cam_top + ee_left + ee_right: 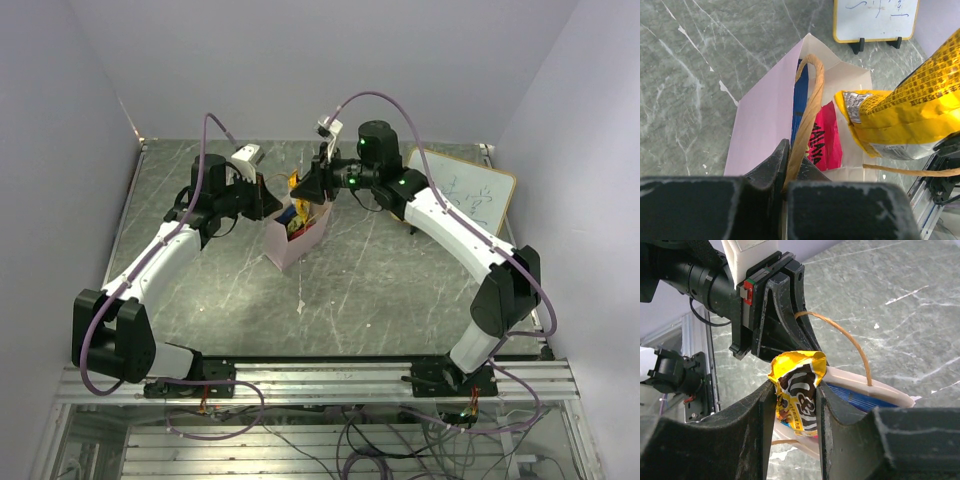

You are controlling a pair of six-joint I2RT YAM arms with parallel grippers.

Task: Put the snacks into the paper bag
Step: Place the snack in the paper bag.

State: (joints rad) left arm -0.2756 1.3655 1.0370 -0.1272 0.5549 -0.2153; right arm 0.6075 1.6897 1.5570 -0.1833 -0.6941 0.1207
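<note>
Top view: we note the paper bag (298,240) standing mid-surface (390,290). Left wrist: the left jaws are pressed together on the bag's handle (809,107). A pink-red packet (826,142) and a dark blue packet (799,105) sit inside the bag. Right wrist: the right jaws pinch the yellow M&M's packet (797,395) just above the bag's open top.

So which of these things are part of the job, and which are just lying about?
Part of the job: paper bag; yellow M&M's packet, in the right jaws; pink-red packet and dark blue packet, inside the bag.
Just lying about: white scribbled board.
</note>
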